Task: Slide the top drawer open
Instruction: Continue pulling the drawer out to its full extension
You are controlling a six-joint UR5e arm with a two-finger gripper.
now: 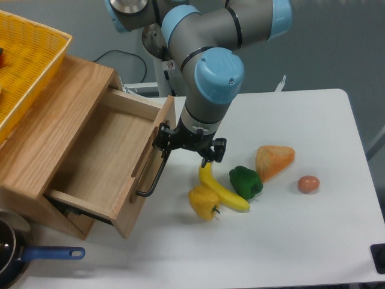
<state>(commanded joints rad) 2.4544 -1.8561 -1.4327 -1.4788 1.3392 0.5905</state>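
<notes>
Fingers (163, 133) of the black two-finger gripper (187, 144) hook the thin black bar handle (155, 176); the gripper is open. Shallow light-oak top drawer (111, 159) stands well out. Pulling step near done; next, release.

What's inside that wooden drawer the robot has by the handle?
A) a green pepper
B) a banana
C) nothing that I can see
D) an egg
C: the top drawer is slid well out and shows only bare wood inside, while the banana, green pepper and egg lie out on the white table, with the gripper at the black handle.
</notes>
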